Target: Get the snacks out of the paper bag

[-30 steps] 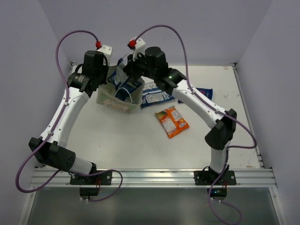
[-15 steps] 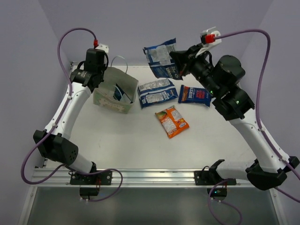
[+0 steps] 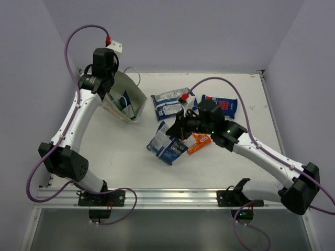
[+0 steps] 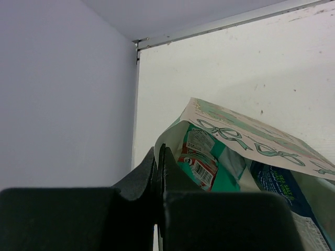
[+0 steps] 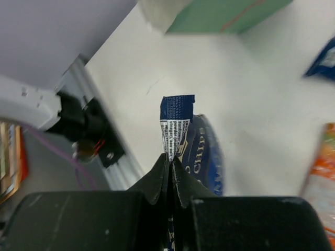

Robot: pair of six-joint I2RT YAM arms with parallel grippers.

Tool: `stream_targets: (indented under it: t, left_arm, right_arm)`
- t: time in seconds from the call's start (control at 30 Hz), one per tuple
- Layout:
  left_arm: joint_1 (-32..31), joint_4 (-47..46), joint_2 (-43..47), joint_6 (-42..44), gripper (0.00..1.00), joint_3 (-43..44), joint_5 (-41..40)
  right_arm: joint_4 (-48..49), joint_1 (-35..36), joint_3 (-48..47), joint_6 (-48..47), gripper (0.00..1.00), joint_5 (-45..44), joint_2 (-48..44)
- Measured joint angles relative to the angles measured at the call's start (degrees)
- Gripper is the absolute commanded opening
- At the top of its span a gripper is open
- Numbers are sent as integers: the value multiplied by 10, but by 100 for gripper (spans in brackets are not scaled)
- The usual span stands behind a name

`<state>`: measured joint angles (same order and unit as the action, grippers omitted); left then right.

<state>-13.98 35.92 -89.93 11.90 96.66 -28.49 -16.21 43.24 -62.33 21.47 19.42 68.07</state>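
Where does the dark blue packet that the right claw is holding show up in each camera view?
Top external: blue packet low centre, left of the orange packet.
Right wrist: blue packet at centre; orange packet at the right edge.
Left wrist: not in it.
Shared landmark: the orange packet.

- Blue packet [image 5: 203, 152] in right gripper [image 5: 168, 160]: "CHI…" just past the jaws; small print illegible.
- Teal packet [image 4: 221, 177] in bag [image 4: 246, 130], ahead of left gripper [image 4: 158, 155]: barcode, digits illegible.
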Motion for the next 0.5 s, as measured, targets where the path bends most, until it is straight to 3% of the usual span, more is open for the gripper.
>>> stream_targets:
  t: [0.1,0.17,0.23,0.37,0.4,0.47,0.5]
  left_arm:
    - [1,-12,2,25,0,-1,27]
    - [1,-21,11,38,0,-13,42]
    - [1,-26,23,47,0,-34,54]
    - [1,-30,45,57,0,-75,65]
    - [1,-30,47,58,0,-79,67]
    - [1,-30,50,58,0,-84,71]
    - [1,-30,50,58,0,-84,74]
  right_arm:
    - [53,8,57,42,1,63,22]
    - [83,1,79,61,7,87,50]
    - [105,-10,89,75,27,97,86]
    - [89,-37,82,78,51,74,167]
    - [58,-41,69,72,65,57,178]
    - [-5,-44,24,54,76,17,182]
    - [-27,-43,-3,43,76,2,179]
